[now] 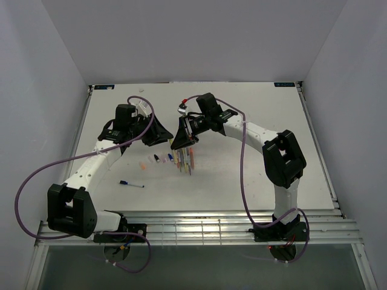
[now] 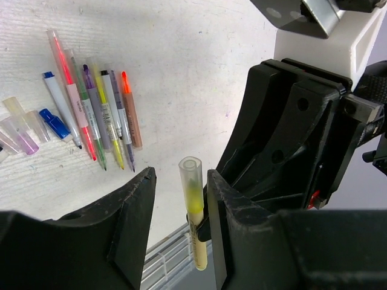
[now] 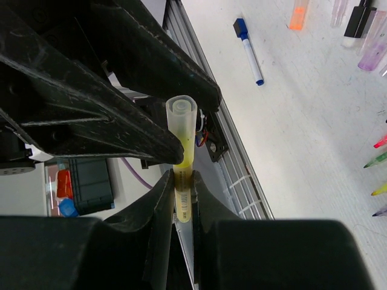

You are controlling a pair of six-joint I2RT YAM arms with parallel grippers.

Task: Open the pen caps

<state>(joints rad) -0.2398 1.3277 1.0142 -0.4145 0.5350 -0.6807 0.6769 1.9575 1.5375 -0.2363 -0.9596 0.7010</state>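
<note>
A yellow pen (image 3: pixel 183 199) stands upright above the table, with my right gripper (image 3: pixel 183 181) shut on its upper barrel. Its clear cap (image 2: pixel 191 181) is on, sticking up over the yellow tip. My left gripper (image 2: pixel 180 176) straddles that cap: one finger (image 2: pixel 230 205) touches it and the other stands a gap away, so it is open. From the top view both grippers, left (image 1: pixel 158 134) and right (image 1: pixel 181 138), meet over the table's middle. Several uncapped pens (image 2: pixel 97 115) lie in a row below, with loose pen caps (image 2: pixel 24 130) beside them.
A blue-capped white pen (image 1: pixel 131 183) lies alone near the left front. An orange cap (image 3: pixel 299 15) and other loose caps (image 3: pixel 369 42) lie to the left of the pen row. The slatted metal rail (image 1: pixel 193 226) runs along the table's front edge. White walls enclose three sides.
</note>
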